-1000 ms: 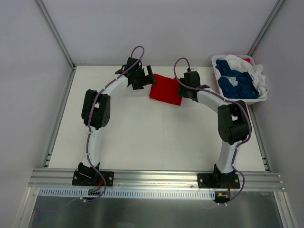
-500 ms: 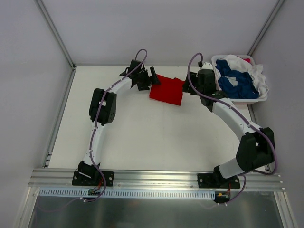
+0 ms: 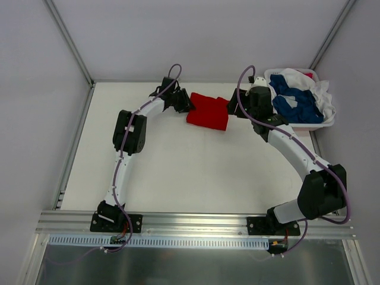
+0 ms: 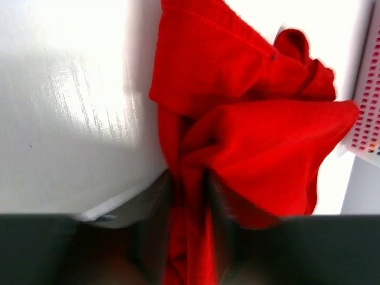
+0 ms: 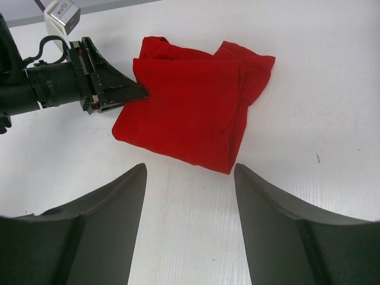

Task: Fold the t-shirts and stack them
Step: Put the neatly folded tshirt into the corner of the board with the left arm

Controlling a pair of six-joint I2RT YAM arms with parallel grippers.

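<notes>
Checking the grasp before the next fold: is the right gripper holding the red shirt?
No, the right gripper is open with its fingers clear of the red shirt, which only the left gripper pinches.

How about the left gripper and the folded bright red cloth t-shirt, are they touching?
Touching: the left wrist view shows the left gripper pinching the bright red cloth t-shirt.

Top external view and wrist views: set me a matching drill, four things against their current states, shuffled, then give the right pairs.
Things:
1. red t-shirt
2. left claw
3. right claw
4. white basket

States:
A. open, holding nothing
B. holds blue and white shirts
C. lies folded on the table
D. shut on the red t-shirt's edge

Pairs: 1-C, 2-D, 3-A, 4-B
</notes>
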